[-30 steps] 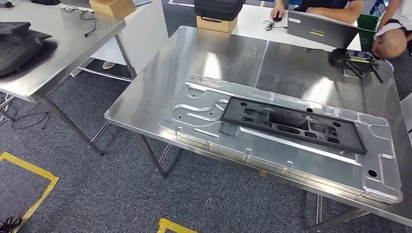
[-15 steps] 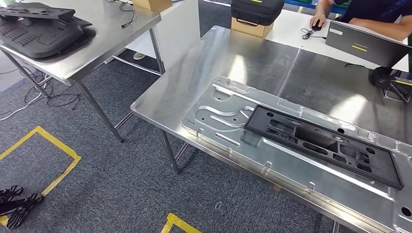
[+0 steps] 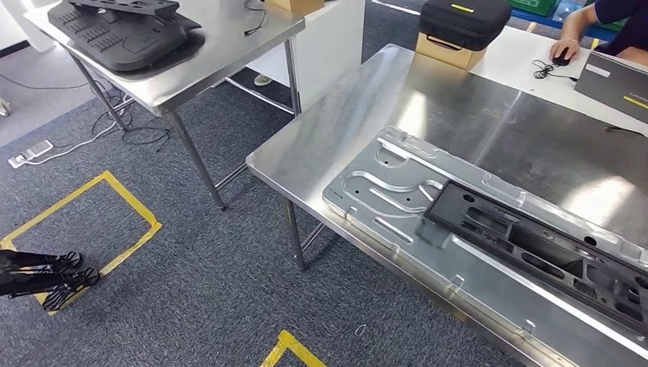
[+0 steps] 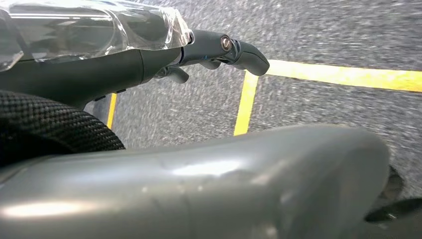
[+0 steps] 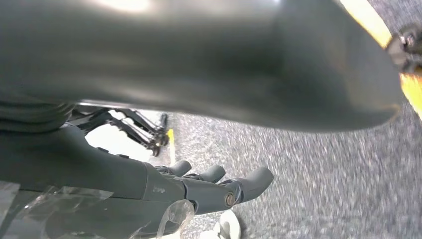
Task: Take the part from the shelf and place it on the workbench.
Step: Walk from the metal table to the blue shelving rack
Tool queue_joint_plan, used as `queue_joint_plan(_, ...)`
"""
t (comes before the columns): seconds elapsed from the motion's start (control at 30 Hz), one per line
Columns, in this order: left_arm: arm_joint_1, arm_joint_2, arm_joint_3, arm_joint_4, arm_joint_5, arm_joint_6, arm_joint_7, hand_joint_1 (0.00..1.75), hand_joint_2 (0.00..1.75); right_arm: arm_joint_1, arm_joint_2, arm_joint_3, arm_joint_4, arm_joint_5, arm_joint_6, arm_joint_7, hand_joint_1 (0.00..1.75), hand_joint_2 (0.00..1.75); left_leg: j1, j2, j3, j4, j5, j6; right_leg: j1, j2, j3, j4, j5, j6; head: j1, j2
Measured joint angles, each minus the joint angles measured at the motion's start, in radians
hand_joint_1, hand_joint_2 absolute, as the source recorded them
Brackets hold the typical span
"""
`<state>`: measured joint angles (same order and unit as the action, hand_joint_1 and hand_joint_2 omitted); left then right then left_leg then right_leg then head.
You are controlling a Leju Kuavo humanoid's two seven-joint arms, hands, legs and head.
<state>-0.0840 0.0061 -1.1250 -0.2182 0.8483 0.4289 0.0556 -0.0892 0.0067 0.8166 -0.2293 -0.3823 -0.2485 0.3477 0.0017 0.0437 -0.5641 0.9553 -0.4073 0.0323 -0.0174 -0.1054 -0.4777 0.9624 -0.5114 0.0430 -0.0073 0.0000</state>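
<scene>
Left hand [image 4: 219, 50]: hanging over grey carpet [image 4: 323, 104] marked with yellow tape lines [image 4: 343, 75]; fingers extended, slightly apart, nothing held. Open.

Right hand [image 5: 219, 186]: likewise hanging over carpet, fingers extended side by side, nothing between them. Open. Yellow tape line just beyond the fingertips; another robot's dark legs and feet further off in the same direction.

Black part [image 3: 546, 252]: flat, rectangular, pierced with cut-outs, lying on the ribbed metal plate [image 3: 397, 199] on the steel workbench [image 3: 336, 130]. Well apart from both hands, above and ahead of them; touched by neither.

Second steel table [image 3: 206, 53]: off to the left-hand side, carrying a stack of black moulded parts [image 3: 122, 27] and a cable.

Beyond the workbench: black case [image 3: 462, 17] on a cardboard box [image 3: 451, 52]; white desk with a laptop [image 3: 615, 75]; a person's hand [image 3: 567, 47] resting on a mouse.

Floor on the left-hand side: yellow taped square [image 3: 92, 222], another robot's black legs and feet across its near edge, white power strip [image 3: 29, 151] with trailing cables under the second table.
</scene>
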Motion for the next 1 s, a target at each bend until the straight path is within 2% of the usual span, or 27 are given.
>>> queue_joint_plan(0.07,0.003,-0.001,0.002,0.0,0.0,0.002,0.002,0.0,0.0,-0.004,0.0,0.001,0.0,-0.001,0.002,0.002,0.0,0.0,0.006,-0.023,0.009,-0.015,0.007,0.007,-0.002,0.031,-0.005,0.026,-0.023,0.01,0.001,0.0)
queue_joint_plan(0.1,0.002,-0.001,0.002,0.0,0.0,0.002,0.004,0.0,0.0,-0.003,0.0,0.002,0.0,-0.002,0.001,0.001,0.0,0.0,0.01,-0.033,0.014,-0.022,0.01,0.011,-0.002,0.058,-0.025,0.071,-0.048,0.013,0.002,0.0)
queue_joint_plan(0.13,0.001,-0.002,0.002,0.0,0.0,0.002,0.008,0.0,0.0,-0.002,0.0,0.003,0.0,-0.004,-0.001,0.0,0.0,0.0,0.01,-0.044,0.015,-0.023,0.011,0.013,-0.003,0.083,-0.057,0.135,-0.08,0.014,0.003,0.0)
queue_joint_plan(0.17,0.0,-0.003,0.002,0.0,0.0,0.001,0.015,0.0,0.0,0.0,0.0,0.004,0.001,-0.007,-0.004,-0.001,0.0,0.0,0.011,-0.055,0.015,-0.023,0.011,0.014,-0.003,0.095,-0.096,0.206,-0.109,0.016,0.004,0.0)
queue_joint_plan(0.2,-0.001,-0.004,0.003,0.0,0.0,-0.002,0.025,0.0,0.0,0.002,0.0,0.005,0.001,-0.011,-0.009,-0.004,0.0,0.0,0.011,-0.068,0.015,-0.022,0.01,0.015,-0.004,0.1,-0.129,0.262,-0.124,0.018,0.005,0.0)
queue_joint_plan(0.23,-0.001,-0.005,0.003,0.0,-0.001,-0.004,0.036,0.0,0.0,0.003,0.0,0.006,0.001,-0.015,-0.015,-0.006,0.0,0.0,0.012,-0.082,0.016,-0.022,0.009,0.014,-0.006,0.101,-0.148,0.286,-0.12,0.021,0.005,0.0)
queue_joint_plan(0.27,-0.001,-0.005,0.003,0.0,-0.001,-0.007,0.047,0.0,0.0,0.004,0.0,0.006,0.001,-0.02,-0.021,-0.009,0.0,0.0,0.014,-0.097,0.017,-0.02,0.007,0.012,-0.009,0.102,-0.147,0.268,-0.094,0.025,0.005,0.0)
queue_joint_plan(0.3,-0.002,-0.006,0.003,0.0,-0.002,-0.009,0.055,0.0,0.0,0.004,-0.001,0.006,0.002,-0.025,-0.028,-0.012,0.0,0.0,0.017,-0.111,0.018,-0.016,0.005,0.008,-0.013,0.109,-0.128,0.213,-0.053,0.03,0.005,0.0)
queue_joint_plan(0.33,-0.002,-0.006,0.003,0.0,-0.003,-0.01,0.06,0.0,0.0,0.005,-0.001,0.007,0.002,-0.03,-0.033,-0.015,0.0,0.0,0.02,-0.126,0.018,-0.01,0.0,0.002,-0.02,0.129,-0.101,0.144,-0.015,0.036,0.005,0.0)
queue_joint_plan(0.37,-0.004,-0.006,0.003,0.0,-0.004,-0.009,0.061,0.0,0.0,0.005,-0.002,0.007,0.003,-0.034,-0.037,-0.019,0.0,0.0,0.021,-0.139,0.015,-0.001,-0.005,-0.006,-0.024,0.155,-0.077,0.085,0.011,0.038,0.006,0.0)
queue_joint_plan(0.4,-0.005,-0.006,0.003,0.0,-0.005,-0.008,0.06,0.0,0.0,0.005,-0.002,0.007,0.003,-0.036,-0.04,-0.023,0.0,0.0,0.02,-0.149,0.01,0.008,-0.009,-0.013,-0.027,0.174,-0.063,0.048,0.024,0.035,0.007,0.0)
queue_joint_plan(0.43,-0.007,-0.006,0.002,0.0,-0.005,-0.006,0.056,0.0,0.0,0.005,-0.002,0.007,0.003,-0.037,-0.041,-0.027,0.0,0.0,0.02,-0.157,0.005,0.013,-0.012,-0.019,-0.028,0.186,-0.058,0.035,0.024,0.029,0.007,0.0)
queue_joint_plan(0.5,-0.007,-0.005,0.002,0.0,-0.003,-0.002,0.04,0.0,0.0,0.002,-0.002,0.007,0.003,-0.036,-0.044,-0.029,0.0,0.0,0.022,-0.173,0.0,0.012,-0.011,-0.025,-0.023,0.169,-0.058,0.038,0.021,0.008,0.006,0.0)
queue_joint_plan(0.53,-0.007,-0.005,0.003,0.0,-0.002,0.0,0.029,0.0,0.0,0.002,-0.003,0.007,0.004,-0.036,-0.045,-0.028,0.0,0.0,0.024,-0.167,-0.002,0.017,-0.014,-0.027,-0.022,0.159,-0.057,0.038,0.021,0.0,0.005,0.0)
queue_joint_plan(0.57,-0.007,-0.005,0.003,0.0,-0.001,0.001,0.017,0.0,0.0,0.001,-0.004,0.007,0.004,-0.036,-0.046,-0.027,0.0,0.0,0.024,-0.147,-0.013,0.039,-0.025,-0.029,-0.02,0.146,-0.055,0.037,0.021,-0.008,0.003,0.0)
queue_joint_plan(0.6,-0.007,-0.005,0.003,0.0,0.0,0.002,0.005,0.0,0.0,0.002,-0.005,0.007,0.004,-0.036,-0.047,-0.027,0.0,0.0,0.023,-0.12,-0.033,0.083,-0.047,-0.031,-0.019,0.133,-0.054,0.036,0.021,-0.013,0.002,0.0)
queue_joint_plan(0.63,-0.008,-0.005,0.003,0.0,-0.001,0.002,-0.005,0.0,0.0,0.003,-0.006,0.007,0.005,-0.037,-0.049,-0.027,0.0,0.0,0.021,-0.089,-0.065,0.147,-0.076,-0.033,-0.016,0.12,-0.053,0.036,0.02,-0.017,0.001,0.0)
queue_joint_plan(0.67,-0.01,-0.005,0.003,0.0,-0.001,0.002,-0.012,0.0,0.0,0.004,-0.006,0.007,0.005,-0.037,-0.051,-0.027,0.0,0.0,0.021,-0.071,-0.102,0.221,-0.105,-0.034,-0.012,0.105,-0.053,0.036,0.018,-0.02,0.0,0.0)
queue_joint_plan(0.7,-0.011,-0.005,0.003,0.0,-0.001,0.002,-0.014,0.0,0.0,0.005,-0.007,0.007,0.006,-0.037,-0.053,-0.028,0.0,0.0,0.02,-0.064,-0.134,0.282,-0.125,-0.033,-0.009,0.091,-0.053,0.036,0.017,-0.023,0.0,0.0)
queue_joint_plan(0.73,-0.012,-0.005,0.003,0.0,-0.001,0.001,-0.013,0.0,0.0,0.005,-0.008,0.007,0.006,-0.037,-0.055,-0.029,0.0,0.0,0.019,-0.061,-0.152,0.314,-0.13,-0.029,-0.005,0.077,-0.051,0.036,0.015,-0.025,0.0,0.0)
queue_joint_plan(0.77,-0.012,-0.005,0.003,0.0,-0.001,-0.001,-0.01,0.0,0.0,0.005,-0.009,0.007,0.006,-0.037,-0.058,-0.03,0.0,0.0,0.016,-0.06,-0.15,0.307,-0.117,-0.023,-0.001,0.064,-0.049,0.036,0.012,-0.026,0.0,0.0)
queue_joint_plan(0.8,-0.011,-0.005,0.003,0.0,-0.001,-0.004,-0.003,0.0,0.0,0.004,-0.01,0.007,0.006,-0.037,-0.061,-0.031,0.0,0.0,0.011,-0.055,-0.127,0.26,-0.09,-0.014,0.002,0.052,-0.046,0.036,0.01,-0.028,0.0,0.0)
queue_joint_plan(0.83,-0.011,-0.006,0.003,0.0,-0.002,-0.007,0.003,0.0,0.0,0.004,-0.011,0.007,0.006,-0.036,-0.065,-0.033,0.0,0.0,0.003,-0.039,-0.09,0.188,-0.057,0.001,0.006,0.041,-0.042,0.036,0.007,-0.029,0.0,0.0)
queue_joint_plan(0.9,-0.01,-0.008,0.002,0.0,-0.005,-0.011,0.015,0.0,0.0,0.002,-0.012,0.007,0.006,-0.032,-0.072,-0.035,0.0,0.0,-0.015,0.004,-0.03,0.067,-0.019,0.025,0.011,0.022,-0.034,0.034,0.001,-0.026,0.001,0.0)
queue_joint_plan(0.93,-0.009,-0.009,0.002,0.0,-0.007,-0.013,0.019,0.0,0.0,0.002,-0.013,0.007,0.006,-0.031,-0.075,-0.035,0.0,0.0,-0.021,0.018,-0.016,0.039,-0.015,0.032,0.011,0.013,-0.031,0.033,-0.002,-0.023,0.002,0.0)
queue_joint_plan(0.97,-0.008,-0.01,0.002,0.0,-0.009,-0.014,0.023,0.0,0.0,0.0,-0.014,0.007,0.006,-0.029,-0.077,-0.035,0.0,0.0,-0.024,0.019,-0.015,0.032,-0.018,0.033,0.01,0.006,-0.029,0.03,-0.005,-0.019,0.002,0.0)
queue_joint_plan(1.0,-0.006,-0.011,0.002,0.0,-0.008,-0.014,0.026,0.0,0.0,-0.002,-0.015,0.007,0.006,-0.029,-0.079,-0.034,0.0,0.0,-0.026,0.008,-0.014,0.026,-0.016,0.032,0.009,-0.002,-0.024,0.026,-0.006,-0.014,0.002,0.0)
